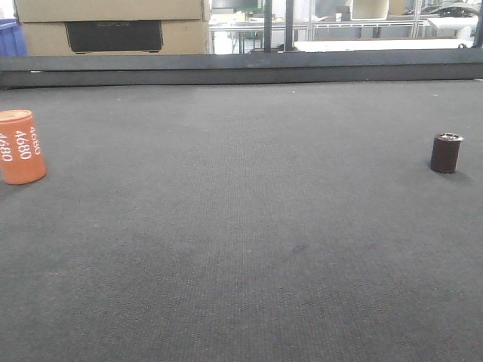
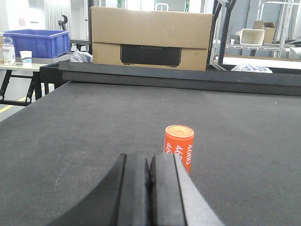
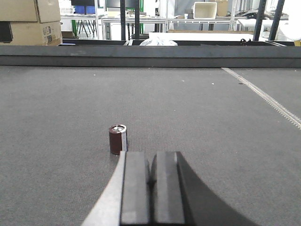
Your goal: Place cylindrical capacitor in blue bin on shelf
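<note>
On the dark mat (image 1: pixel 241 226), an orange cylinder (image 1: pixel 21 146) stands at nine o'clock and the small dark capacitor (image 1: pixel 445 153) stands upright at three o'clock, well apart. The left gripper (image 2: pixel 150 162) is pressed closed and empty, with the orange cylinder near at one o'clock; the right gripper (image 3: pixel 151 160) is closed and empty, with the capacitor near at eleven o'clock

**Matt cloth, bright cap**

The table (image 1: pixel 241 264) wears dark, matt, finely woven cloth. The cylindrical capacitor (image 1: pixel 445 153) has a dull dark sleeve and a shiny metal top. The orange cylinder (image 1: pixel 21 147) looks smooth. The cardboard box (image 2: pixel 150 28) is matt brown.
</note>
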Available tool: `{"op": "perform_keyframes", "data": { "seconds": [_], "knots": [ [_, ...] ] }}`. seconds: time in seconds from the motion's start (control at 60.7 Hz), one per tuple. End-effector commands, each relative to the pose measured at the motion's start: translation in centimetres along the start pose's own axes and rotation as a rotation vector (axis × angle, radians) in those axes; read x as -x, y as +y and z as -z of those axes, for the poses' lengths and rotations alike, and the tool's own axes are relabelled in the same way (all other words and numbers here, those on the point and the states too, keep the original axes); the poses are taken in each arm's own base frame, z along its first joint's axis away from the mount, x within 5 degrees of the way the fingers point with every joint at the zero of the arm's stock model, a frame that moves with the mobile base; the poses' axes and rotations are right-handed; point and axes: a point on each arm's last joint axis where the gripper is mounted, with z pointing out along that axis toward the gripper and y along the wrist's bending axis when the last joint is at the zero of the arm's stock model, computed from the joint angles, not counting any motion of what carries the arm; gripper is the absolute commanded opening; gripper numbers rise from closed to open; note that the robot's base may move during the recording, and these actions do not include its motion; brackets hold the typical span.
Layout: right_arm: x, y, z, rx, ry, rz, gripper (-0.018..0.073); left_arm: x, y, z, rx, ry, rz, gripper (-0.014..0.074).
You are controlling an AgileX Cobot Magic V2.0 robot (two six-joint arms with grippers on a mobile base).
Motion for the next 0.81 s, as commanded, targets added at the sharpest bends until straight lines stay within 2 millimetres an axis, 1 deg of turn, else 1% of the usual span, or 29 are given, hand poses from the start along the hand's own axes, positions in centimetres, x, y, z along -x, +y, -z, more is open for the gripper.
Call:
{"op": "perform_keyframes", "data": {
  "seconds": [0.0,0.577,0.791],
  "knots": [
    [0.19,-0.03,0.03,-0.004,-0.022,0.006,-0.0162,0.33,0.02,0.05,0.004,-0.026,0.008,-0.0111],
    [0.19,-0.03,0.03,-0.004,-0.022,0.006,-0.0162,0.33,0.02,0.05,0.004,-0.026,0.008,-0.0111],
    [0.74,-0.06,0.06,-0.007,-0.083,0.006,-0.0162,0.52,0.01,0.06,0.003,-0.047,0.008,-0.0111]
  ]
}}
